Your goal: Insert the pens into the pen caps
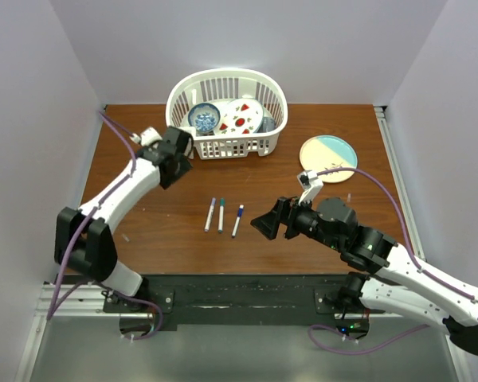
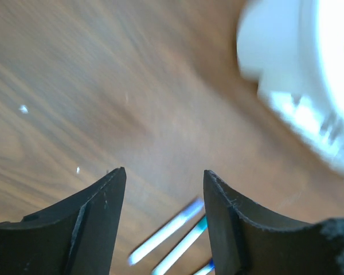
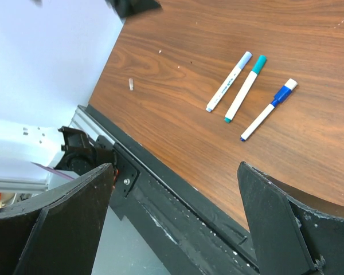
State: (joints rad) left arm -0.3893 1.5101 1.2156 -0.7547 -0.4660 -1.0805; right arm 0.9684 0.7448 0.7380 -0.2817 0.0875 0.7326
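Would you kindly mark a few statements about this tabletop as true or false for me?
1. Three pens lie side by side on the table. True.
2. The right gripper is clamped on a pen. False: its jaws stand open and empty, and all the pens lie on the wood.
3. The white basket holds dishes. True.
4. The yellow-and-blue plate sits inside the basket. False: it lies on the table, to the right of the basket.
5. The left gripper is open with nothing between its fingers. True.
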